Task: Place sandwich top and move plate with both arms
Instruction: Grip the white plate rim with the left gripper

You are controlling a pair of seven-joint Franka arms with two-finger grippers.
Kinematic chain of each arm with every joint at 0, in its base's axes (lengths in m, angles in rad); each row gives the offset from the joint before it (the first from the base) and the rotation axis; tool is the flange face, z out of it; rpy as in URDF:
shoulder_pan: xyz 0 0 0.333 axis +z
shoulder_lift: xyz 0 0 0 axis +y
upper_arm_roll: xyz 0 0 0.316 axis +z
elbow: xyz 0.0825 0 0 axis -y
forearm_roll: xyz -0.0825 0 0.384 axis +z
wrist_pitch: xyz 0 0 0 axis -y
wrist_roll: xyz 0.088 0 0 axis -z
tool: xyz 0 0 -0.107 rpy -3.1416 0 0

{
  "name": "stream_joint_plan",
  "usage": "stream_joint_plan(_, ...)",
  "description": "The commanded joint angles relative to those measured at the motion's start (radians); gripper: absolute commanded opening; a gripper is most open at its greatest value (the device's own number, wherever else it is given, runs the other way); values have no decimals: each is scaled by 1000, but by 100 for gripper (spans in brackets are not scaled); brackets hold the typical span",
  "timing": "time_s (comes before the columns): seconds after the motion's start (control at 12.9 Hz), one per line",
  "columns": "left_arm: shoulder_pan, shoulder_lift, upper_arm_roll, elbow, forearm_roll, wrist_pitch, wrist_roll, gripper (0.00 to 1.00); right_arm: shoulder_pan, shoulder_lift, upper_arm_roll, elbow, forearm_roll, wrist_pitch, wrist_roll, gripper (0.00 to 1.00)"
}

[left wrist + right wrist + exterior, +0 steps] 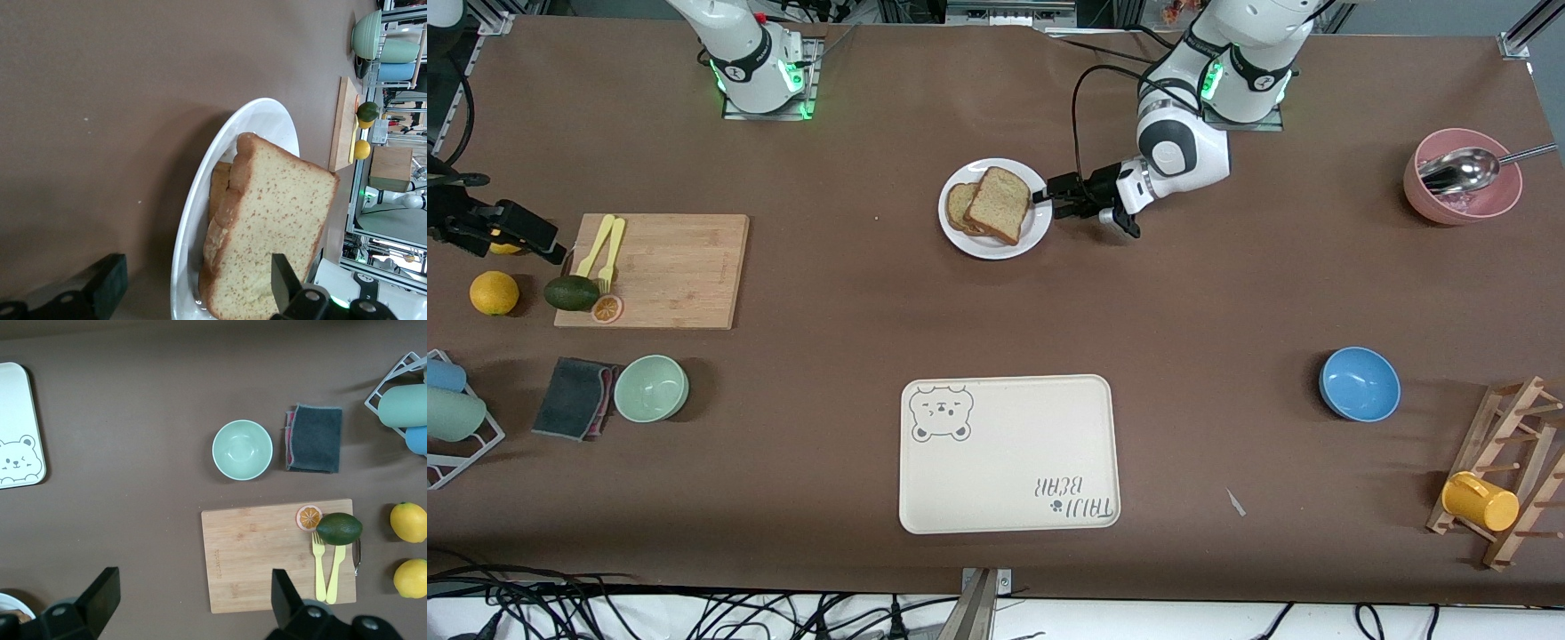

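Top slice on, leaning askew; plate not yet gripped.

The sandwich top (999,204) rests tilted on the lower slice (960,207) on the plate (996,245). The left gripper (1054,197) sits at the plate's rim, jaws released and holding nothing; the right gripper (190,603) waits above the cutting board (656,270), jaws spread. Judged risk: a nudge or uneven two-arm lift could slide the loose bread off.
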Motion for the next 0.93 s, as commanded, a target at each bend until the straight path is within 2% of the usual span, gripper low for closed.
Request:
stream_joint_plan(0.0,-16,3,-2,7,-45,12,39,83,-2,-9,-1,-3,-11,2,-13,100)
stream_joint_plan(0.39,-41,6,-5,9,-65,12,42,49,-2,-11,-1,-1,-44,3,-14,100)
stream_joint_plan(0.85,-56,31,-4,13,-88,12,68,23,-1,-9,4,2,-74,8,-10,100)
